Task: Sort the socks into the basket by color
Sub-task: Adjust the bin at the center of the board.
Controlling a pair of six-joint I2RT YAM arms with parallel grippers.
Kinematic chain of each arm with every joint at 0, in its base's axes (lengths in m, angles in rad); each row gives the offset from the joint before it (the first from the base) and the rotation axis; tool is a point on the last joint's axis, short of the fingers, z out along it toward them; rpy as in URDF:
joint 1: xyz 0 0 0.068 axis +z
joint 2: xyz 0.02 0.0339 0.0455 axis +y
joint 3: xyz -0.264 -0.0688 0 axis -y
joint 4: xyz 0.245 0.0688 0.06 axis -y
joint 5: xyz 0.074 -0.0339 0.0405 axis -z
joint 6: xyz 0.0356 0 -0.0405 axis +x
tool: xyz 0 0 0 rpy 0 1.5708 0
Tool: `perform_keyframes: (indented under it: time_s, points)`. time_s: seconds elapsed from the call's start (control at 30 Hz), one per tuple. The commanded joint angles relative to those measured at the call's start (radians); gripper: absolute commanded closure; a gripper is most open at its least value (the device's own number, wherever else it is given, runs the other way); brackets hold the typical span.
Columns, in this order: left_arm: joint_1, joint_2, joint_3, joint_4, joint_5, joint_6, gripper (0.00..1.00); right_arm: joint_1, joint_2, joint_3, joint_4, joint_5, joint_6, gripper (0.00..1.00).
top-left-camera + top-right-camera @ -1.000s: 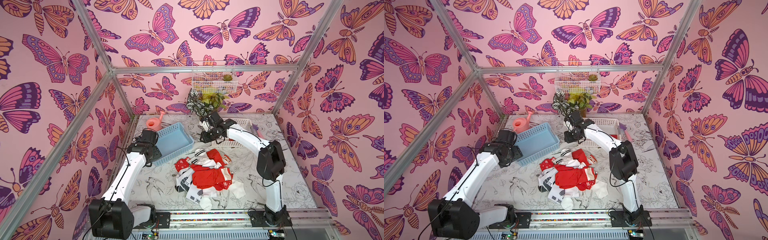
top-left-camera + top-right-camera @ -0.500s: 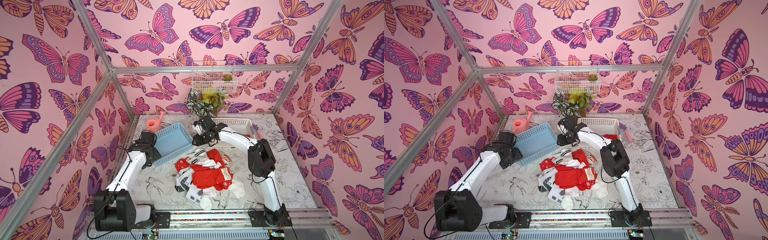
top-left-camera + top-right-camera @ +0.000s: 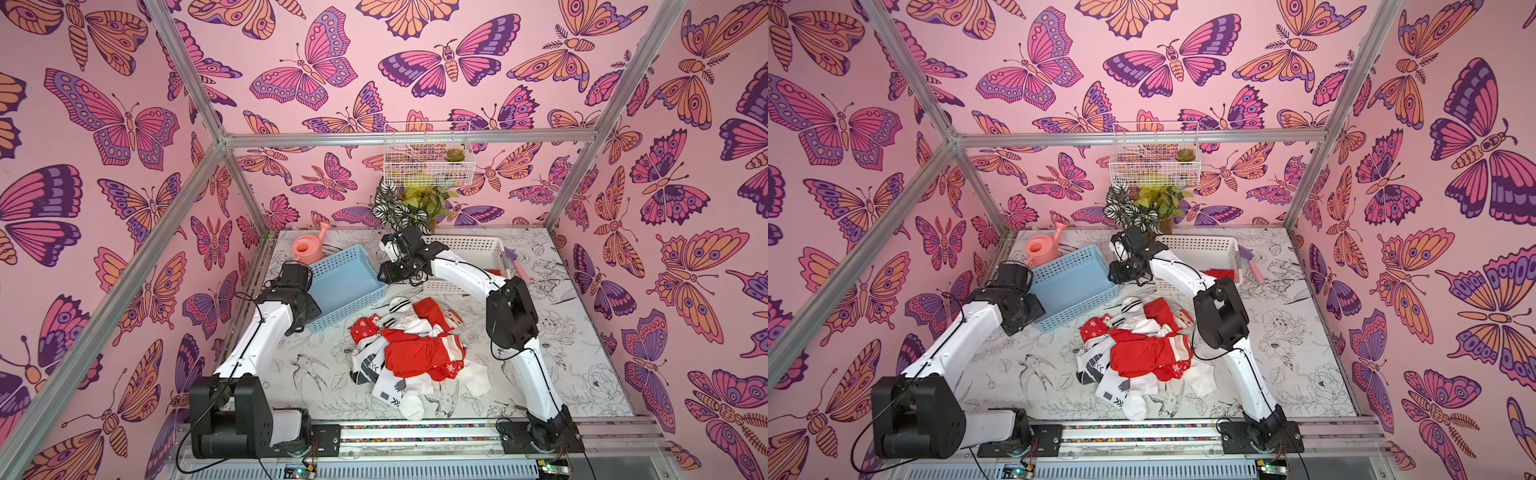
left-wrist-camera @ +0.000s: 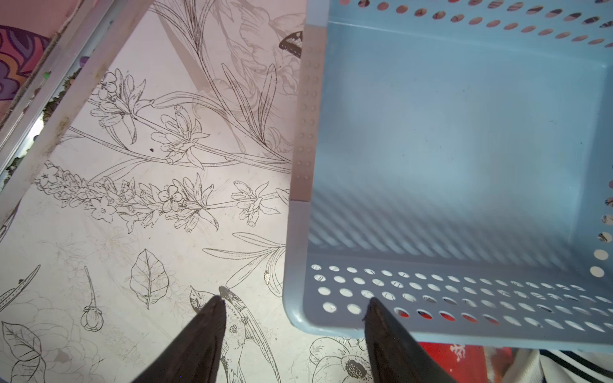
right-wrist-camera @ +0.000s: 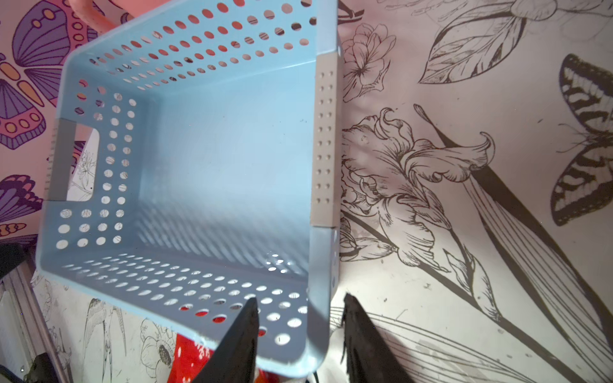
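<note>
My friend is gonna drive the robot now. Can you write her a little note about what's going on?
Left gripper: fingers open, straddling a corner of the blue basket, holding nothing.
Right gripper: fingers open over another corner of it, holding nothing.
Socks: the pile lies on the table. The blue basket is empty.
Done: one red piece, likely a sock, in the white basket.
Left: sorting the whole pile.
</note>
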Motion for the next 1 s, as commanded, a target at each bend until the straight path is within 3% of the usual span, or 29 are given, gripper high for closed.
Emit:
perform_keyframes:
  time_s: [0.0, 0.13, 0.3, 0.4, 0.63, 0.97]
  points:
    - [0.011, 0.022, -0.017, 0.016, 0.021, 0.014, 0.33, 0.003, 0.026, 0.025, -0.018, 0.028, 0.009, 0.57]
    - [0.014, 0.047, -0.013, 0.032, 0.033, 0.021, 0.35, 0.003, 0.039, 0.034, -0.022, 0.028, 0.009, 0.6]
    - [0.017, 0.072, -0.003, 0.046, 0.046, 0.025, 0.38, 0.003, 0.03, 0.012, -0.03, 0.03, 0.008, 0.81]
    - [0.019, 0.08, 0.003, 0.054, 0.057, 0.027, 0.39, 0.003, -0.003, -0.046, -0.014, 0.038, 0.005, 0.88]
    - [0.018, 0.082, 0.007, 0.066, 0.08, 0.025, 0.42, 0.0, -0.099, -0.213, 0.013, 0.065, 0.02, 0.93]
    - [0.004, 0.072, 0.021, 0.093, 0.114, 0.027, 0.42, -0.005, -0.243, -0.442, 0.063, 0.195, 0.19, 0.95]
